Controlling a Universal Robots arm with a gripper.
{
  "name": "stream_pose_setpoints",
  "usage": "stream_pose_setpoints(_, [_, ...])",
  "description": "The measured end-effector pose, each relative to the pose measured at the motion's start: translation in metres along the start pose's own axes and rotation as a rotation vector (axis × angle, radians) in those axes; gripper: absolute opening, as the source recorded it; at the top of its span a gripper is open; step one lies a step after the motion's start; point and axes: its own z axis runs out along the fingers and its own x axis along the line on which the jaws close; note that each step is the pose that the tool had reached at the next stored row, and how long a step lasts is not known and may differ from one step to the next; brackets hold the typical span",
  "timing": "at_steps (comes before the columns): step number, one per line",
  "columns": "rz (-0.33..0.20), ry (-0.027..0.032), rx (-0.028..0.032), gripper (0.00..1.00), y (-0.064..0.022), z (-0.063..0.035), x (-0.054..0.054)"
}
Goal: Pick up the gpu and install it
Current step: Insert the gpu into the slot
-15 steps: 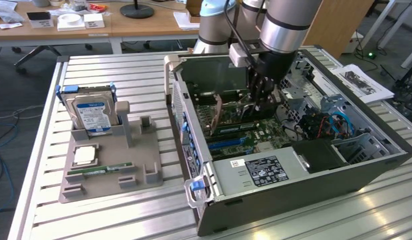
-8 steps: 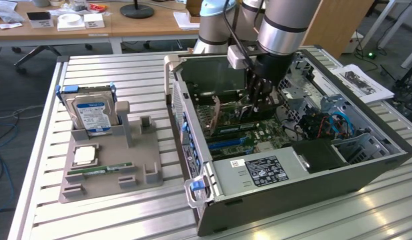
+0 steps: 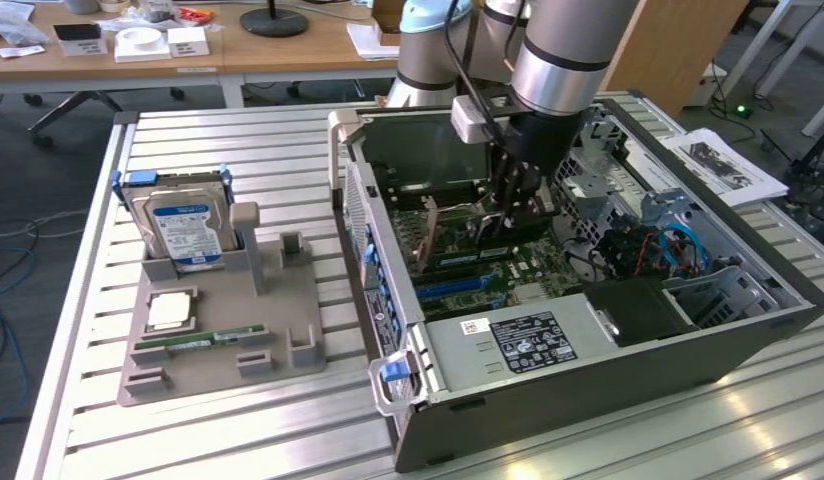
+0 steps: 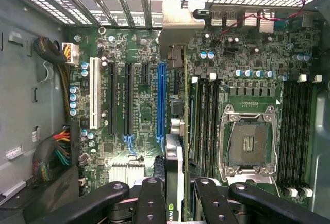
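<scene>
- Claw [image 4: 175, 199]: you see it clenched on the gpu [image 4: 172, 157], a thin flat black rectangular card with a grey metal end bracket, gripped edge-on between the two black fingers [image 4: 150, 201].
- Where the gpu is: inside the open grey metal computer case [image 3: 572, 350], over the green motherboard [image 4: 139, 115]. It runs parallel to and just beside the long blue expansion slot [image 4: 161, 100], with its bracket toward the slotted rear wall.
- Progress: the pick-up looks done to you. Seating is left, and you cannot tell whether the card's edge has entered a slot.
- Case contents: the motherboard, with a bare silver processor socket [image 4: 247, 141] and bundled coloured cables [image 4: 54, 154].
- Grey moulded parts holder [image 3: 219, 365], on the slatted aluminium tabletop [image 3: 252, 430] at the exterior view's left. It carries an upright silver hard drive with a blue-white label [image 3: 185, 225], a square silver processor chip [image 3: 169, 310] and a slim green RAM stick [image 3: 199, 340].
</scene>
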Motion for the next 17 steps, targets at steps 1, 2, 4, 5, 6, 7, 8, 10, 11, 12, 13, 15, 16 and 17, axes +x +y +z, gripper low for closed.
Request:
stream_pose_setpoints(1, [0.000, 0.0000, -0.0001, 0.27, 0.0000, 0.0000, 0.0000])
stream_pose_setpoints(2, [0.000, 0.0000, 0.0000, 0.27, 0.0000, 0.0000, 0.0000])
stream_pose_setpoints(4, [0.000, -0.0004, 0.0001, 0.27, 0.0003, 0.0002, 0.0000])
stream_pose_setpoints(5, [0.000, -0.0005, 0.0003, 0.27, 0.0006, 0.0003, 0.0001])
stream_pose_setpoints(6, [0.000, -0.0004, 0.0002, 0.27, 0.0011, 0.0002, 0.0002])
stream_pose_setpoints(7, [0.000, -0.0003, 0.0002, 0.27, 0.0016, 0.0002, 0.0002])
stream_pose_setpoints(8, [0.000, -0.0002, 0.0002, 0.27, 0.0021, 0.0001, 0.0003])
stream_pose_setpoints(10, [0.000, -0.0003, 0.0002, 0.27, 0.0029, 0.0002, 0.0003])
stream_pose_setpoints(11, [0.000, -0.0004, 0.0002, 0.27, 0.0030, 0.0002, 0.0006])
stream_pose_setpoints(12, [0.000, -0.0003, 0.0002, 0.27, 0.0030, 0.0001, 0.0010])
stream_pose_setpoints(13, [0.000, -0.0003, 0.0001, 0.27, 0.0030, 0.0001, 0.0016])
stream_pose_setpoints(15, [0.000, -0.0003, 0.0002, 0.27, 0.0030, 0.0001, 0.0031])
stream_pose_setpoints(16, [0.000, -0.0003, 0.0002, 0.27, 0.0030, 0.0000, 0.0038])
stream_pose_setpoints(17, [0.000, -0.0003, 0.0002, 0.27, 0.0031, 0.0000, 0.0043])
